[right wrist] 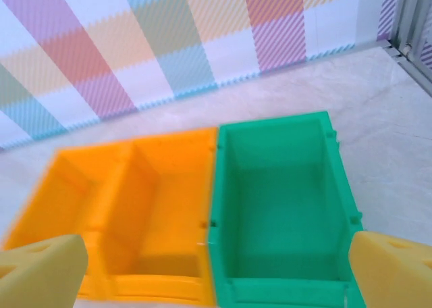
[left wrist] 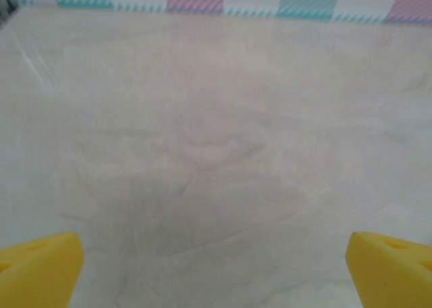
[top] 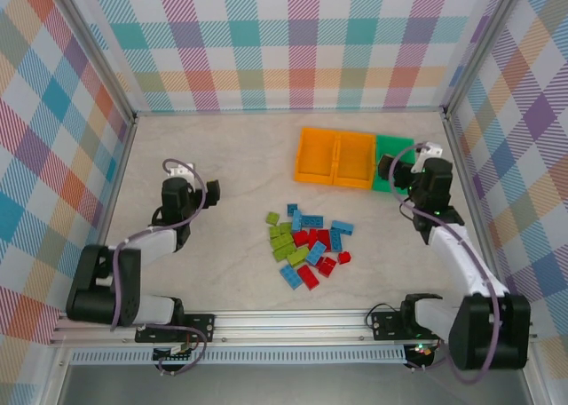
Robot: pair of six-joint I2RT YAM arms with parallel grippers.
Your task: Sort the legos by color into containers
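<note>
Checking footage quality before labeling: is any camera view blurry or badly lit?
Top external view: sharp and evenly lit, the legos crisp. Left wrist view: hazy, washed-out table, jaws blurred at the bottom corners. Right wrist view: green bin fairly clear, jaws out of focus at the corners.

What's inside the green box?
The green plastic bin looks empty: just its bare floor and walls. The bit of floor right behind its near wall is hidden.
</note>
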